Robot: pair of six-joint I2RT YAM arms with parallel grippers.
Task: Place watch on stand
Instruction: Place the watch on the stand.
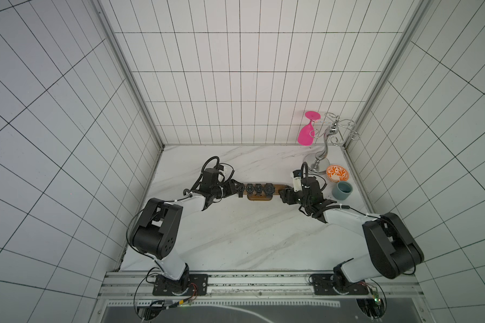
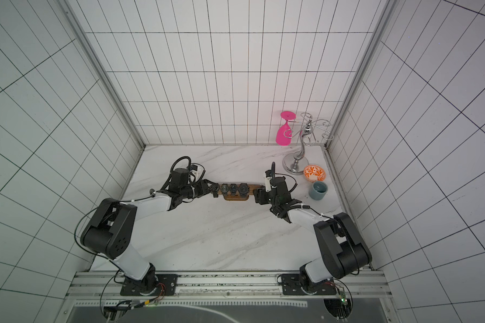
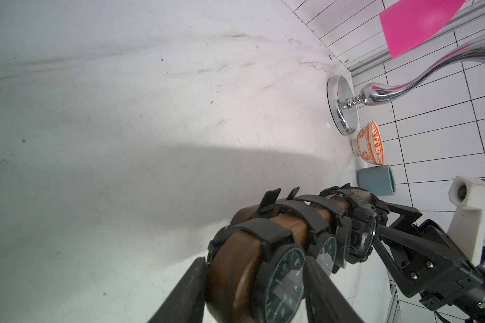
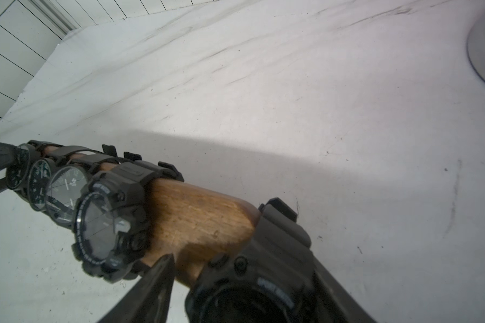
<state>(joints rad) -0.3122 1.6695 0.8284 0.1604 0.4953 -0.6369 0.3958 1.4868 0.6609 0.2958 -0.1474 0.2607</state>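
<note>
Both arms reach in toward the middle of the marble tabletop (image 1: pixel 235 237), and between them lies the stand (image 1: pixel 281 186), its brown bar running side to side. Five dark watches (image 1: pixel 259 189) sit in a row on the bar, faces up. The left gripper (image 1: pixel 239 190) is right at the bar's left end and the right gripper (image 1: pixel 282 194) is at its right end; their jaws stand apart. Off in the far right corner, a pink glass (image 1: pixel 305 135) hangs upside down on the chrome wire rack (image 1: pixel 318 163), with an orange-patterned bowl (image 1: pixel 338 173) and a grey-blue cup (image 1: pixel 342 190) just beside its base.
</note>
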